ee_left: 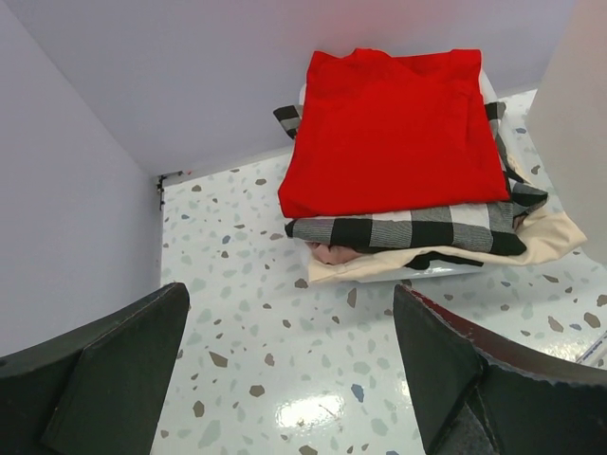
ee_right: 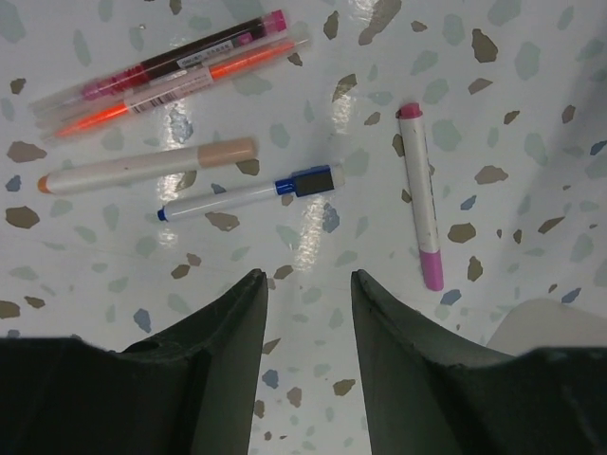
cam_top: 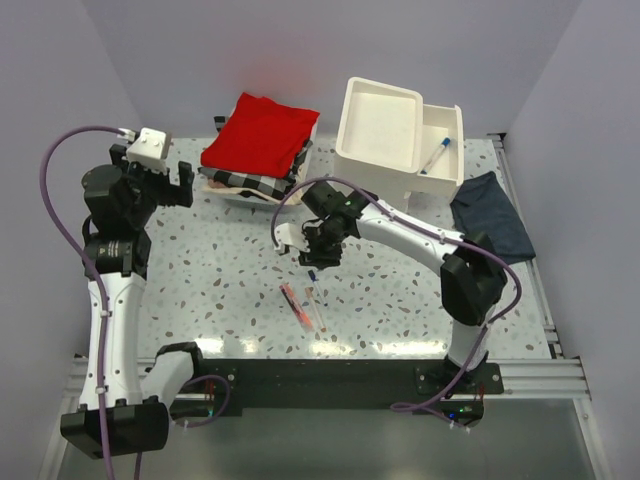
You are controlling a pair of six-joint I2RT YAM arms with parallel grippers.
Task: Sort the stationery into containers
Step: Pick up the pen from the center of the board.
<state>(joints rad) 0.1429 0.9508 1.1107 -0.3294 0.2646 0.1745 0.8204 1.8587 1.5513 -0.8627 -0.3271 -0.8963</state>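
Note:
Several pens lie on the speckled table below my right gripper (ee_right: 308, 277), which hangs open over bare table just short of them. Nearest are a white pen with a blue cap (ee_right: 248, 194) and a white pen with pink ends (ee_right: 418, 194). Beyond lie a beige-capped pen (ee_right: 147, 167) and an orange-red marker (ee_right: 180, 81) beside a pink-ended one. From above, my right gripper (cam_top: 318, 262) is mid-table, with four pens (cam_top: 300, 305) nearer the front. The white drawer unit (cam_top: 380, 120) stands at the back; its pulled-out drawer (cam_top: 455, 115) holds a blue-capped pen (cam_top: 435, 157). My left gripper (ee_left: 289, 294) is open and empty.
A stack of red and checked folded cloths (cam_top: 260, 140) sits at the back left, right ahead of the left gripper (cam_top: 160, 185). A dark blue-grey cloth (cam_top: 492, 215) lies at the right, beside the drawer unit. Lilac walls close in the left, back and right.

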